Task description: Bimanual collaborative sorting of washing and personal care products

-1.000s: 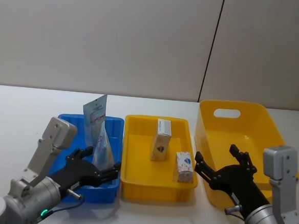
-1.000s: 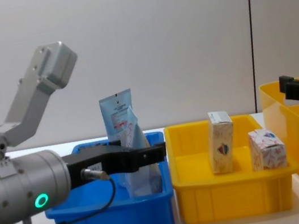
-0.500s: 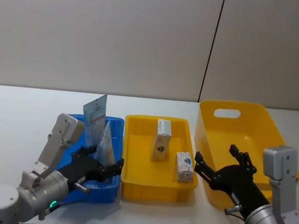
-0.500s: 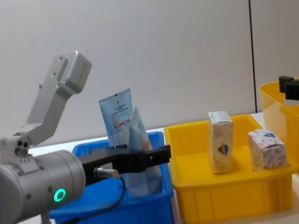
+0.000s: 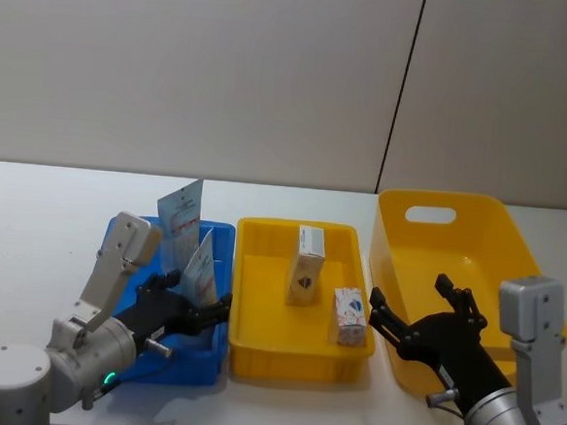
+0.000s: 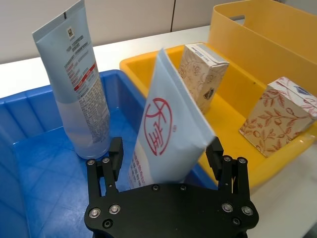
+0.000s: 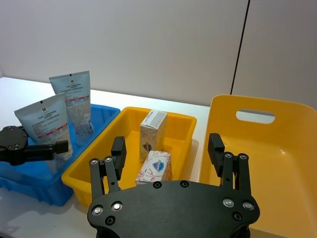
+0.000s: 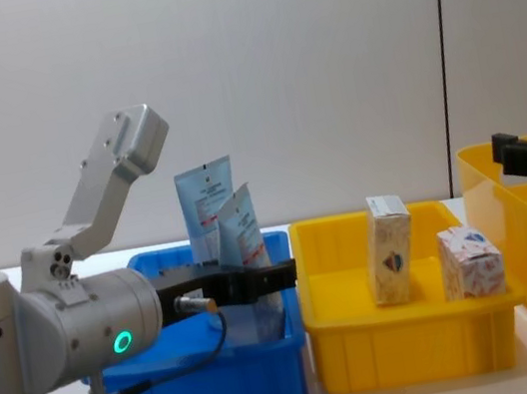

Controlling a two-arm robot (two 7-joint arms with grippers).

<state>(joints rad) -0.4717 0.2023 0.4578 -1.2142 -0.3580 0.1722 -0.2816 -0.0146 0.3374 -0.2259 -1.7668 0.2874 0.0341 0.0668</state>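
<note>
Two pale blue tubes sit in the blue tray (image 5: 222,233), lower left of the head view. The upright tube (image 5: 178,227) stands at the tray's far end with its crimped top up. The tilted tube (image 5: 202,268) is just in front of it and leans toward the yellow tray (image 5: 253,366), with a round red logo on its face. Left gripper (image 6: 165,148) is down in the blue tray, jaws wide, one on each side of the tilted tube's lower body. Left wrist view shows a clear gap between the tube and one finger (image 6: 115,151); the tube's edge runs right up to the other finger, contact there hard to call. So it brackets the tube and is not clamped on it. Yellow tray is centre frame, just beside the blue one, and holds two white cartons. Tall carton (image 5: 306,265) stands upright toward the back and short carton (image 5: 349,316) is near the front right corner, the two apart. Right gripper (image 5: 409,291) hangs at lower right of the head view, over the near left edge of the big yellow bin (image 5: 476,236) with the handle slot, jaws spread wide and free. In the chest view it pokes in at the right edge, level with the bin rim. Everything stands on a white table (image 5: 41,205).
</note>
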